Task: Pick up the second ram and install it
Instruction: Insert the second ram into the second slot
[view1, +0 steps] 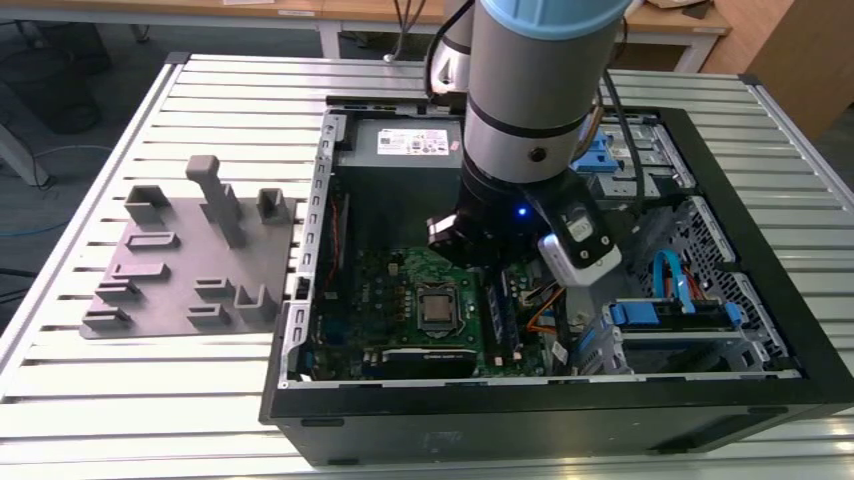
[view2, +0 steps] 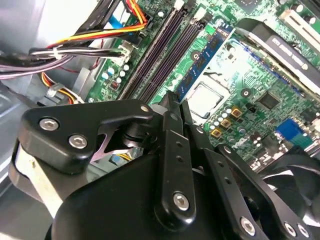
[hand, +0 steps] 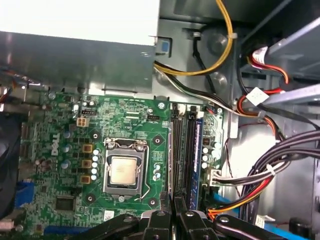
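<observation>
My gripper (hand: 173, 212) hangs inside the open computer case (view1: 561, 400), above the motherboard (hand: 60, 150) and over the near end of the memory slots (hand: 176, 155). Its black fingers (view2: 172, 115) are pressed together, shut, and they hold a memory stick by its end. One memory stick with a blue label (hand: 198, 150) (view2: 200, 65) stands in the outermost slot. A dark strip (hand: 190, 150) fills the slot beside it; I cannot tell whether that is another memory stick or a bare slot. The two other slots (view2: 157, 55) look bare.
A grey fixture (view1: 187, 260) with upright blocks lies on the slatted table at the exterior view's left. Cable bundles (hand: 270, 175) hang beside the slots. In the case are the processor socket (hand: 123, 170), the power supply (view1: 400, 140), blue drive bays (view1: 674, 315) and a fan (view2: 295, 170).
</observation>
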